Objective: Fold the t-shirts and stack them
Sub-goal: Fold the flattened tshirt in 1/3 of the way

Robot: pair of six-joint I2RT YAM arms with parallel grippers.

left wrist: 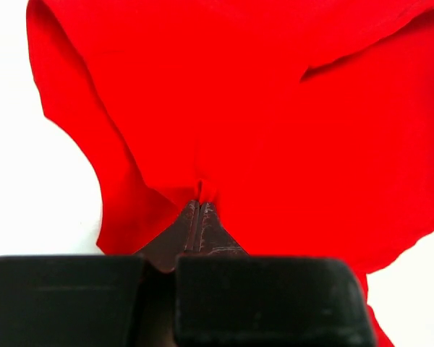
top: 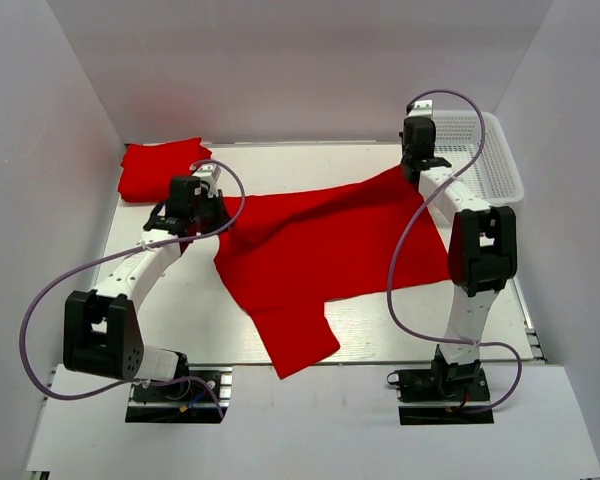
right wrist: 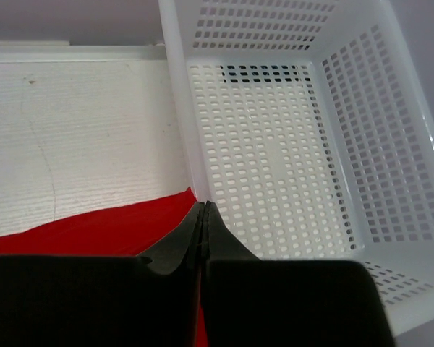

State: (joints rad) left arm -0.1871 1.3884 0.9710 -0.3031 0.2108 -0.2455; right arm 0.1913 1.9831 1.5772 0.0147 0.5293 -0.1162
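Note:
A bright red t-shirt (top: 320,250) lies spread across the middle of the table, one sleeve reaching the front edge. My left gripper (top: 216,205) is shut on its left edge; in the left wrist view the cloth (left wrist: 275,108) bunches at my closed fingertips (left wrist: 200,204). My right gripper (top: 412,172) is shut on the shirt's far right corner, next to the basket; the right wrist view shows red cloth (right wrist: 94,228) at and below my closed tips (right wrist: 204,206). A second red t-shirt (top: 158,168) lies folded at the back left.
A white plastic mesh basket (top: 492,160) stands at the back right, empty in the right wrist view (right wrist: 275,166). White walls enclose the table on three sides. The left arm's purple cable loops over the table's left side.

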